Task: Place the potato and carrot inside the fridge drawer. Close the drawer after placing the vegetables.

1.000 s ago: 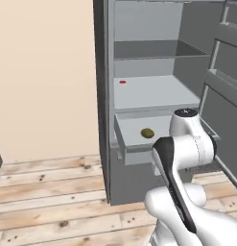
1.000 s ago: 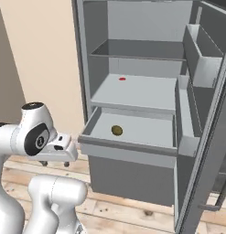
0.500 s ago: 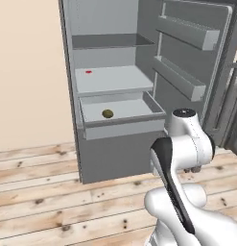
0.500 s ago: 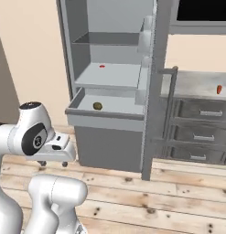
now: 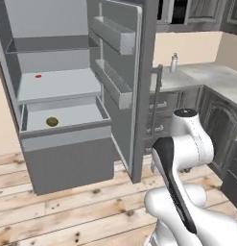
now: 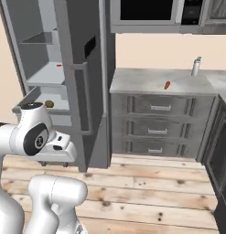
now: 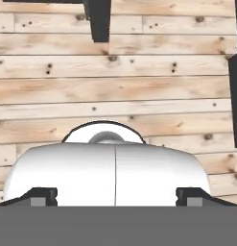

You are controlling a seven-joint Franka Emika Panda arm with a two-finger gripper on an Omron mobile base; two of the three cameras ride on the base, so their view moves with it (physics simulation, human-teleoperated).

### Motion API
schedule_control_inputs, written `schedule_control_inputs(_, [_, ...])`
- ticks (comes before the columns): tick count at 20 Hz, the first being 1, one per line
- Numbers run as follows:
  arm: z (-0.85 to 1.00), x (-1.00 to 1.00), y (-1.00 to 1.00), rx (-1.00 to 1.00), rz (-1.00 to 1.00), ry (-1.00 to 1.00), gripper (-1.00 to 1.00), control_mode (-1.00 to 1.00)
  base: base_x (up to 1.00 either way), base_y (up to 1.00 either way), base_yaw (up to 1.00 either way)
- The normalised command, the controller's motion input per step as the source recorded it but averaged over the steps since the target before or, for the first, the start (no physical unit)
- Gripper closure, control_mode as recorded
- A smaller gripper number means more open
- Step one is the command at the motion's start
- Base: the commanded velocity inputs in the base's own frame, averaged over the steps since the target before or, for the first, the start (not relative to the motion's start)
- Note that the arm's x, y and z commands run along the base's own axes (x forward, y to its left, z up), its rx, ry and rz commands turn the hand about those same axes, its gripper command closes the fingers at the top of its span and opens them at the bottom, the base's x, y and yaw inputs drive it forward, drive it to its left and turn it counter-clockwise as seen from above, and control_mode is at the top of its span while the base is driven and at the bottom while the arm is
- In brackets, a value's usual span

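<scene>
Potato [image 5: 52, 122] lies in the open drawer [image 5: 67, 128]; carrot [image 6: 167, 85] and bottle [image 6: 196, 66] rest on the worktop [image 6: 142, 82].

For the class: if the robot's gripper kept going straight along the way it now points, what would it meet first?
Most likely the wooden floor: the open gripper points down at its planks. Its own white body sits low in that view, so depth is uncertain.

Olive-brown potato [image 5: 52, 122] in light-grey fridge drawer [image 5: 67, 129]. Red-orange carrot [image 6: 167, 85] on pale speckled grey worktop [image 6: 146, 81]. Dark-grey fridge [image 5: 141, 72], light-grey shelves inside. Pale knotted wood plank floor [image 7: 139, 91]. Dark tips on claw [image 7: 115, 196]. Beige wall [image 6: 155, 52].
</scene>
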Motion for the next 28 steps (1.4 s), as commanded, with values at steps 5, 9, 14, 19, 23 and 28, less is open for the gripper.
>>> schedule_control_inputs(5, [0.0,0.0,0.0,0.0,0.0,0.0,-1.0,1.0,0.75,-0.99,0.0])
schedule_control_inputs(9, [0.0,0.0,0.0,0.0,0.0,0.0,-1.0,1.0,1.0,-0.55,0.0])
schedule_control_inputs(14, [0.0,0.0,0.0,0.0,0.0,0.0,-1.0,1.0,1.0,-0.28,0.0])
schedule_control_inputs(19, [0.0,0.0,0.0,0.0,0.0,0.0,-1.0,1.0,1.0,-0.27,0.0])
schedule_control_inputs(23, [0.0,0.0,0.0,0.0,0.0,0.0,-1.0,1.0,0.98,-0.8,0.0])
schedule_control_inputs(28, [0.0,0.0,0.0,0.0,0.0,0.0,-1.0,1.0,0.97,-0.22,0.0])
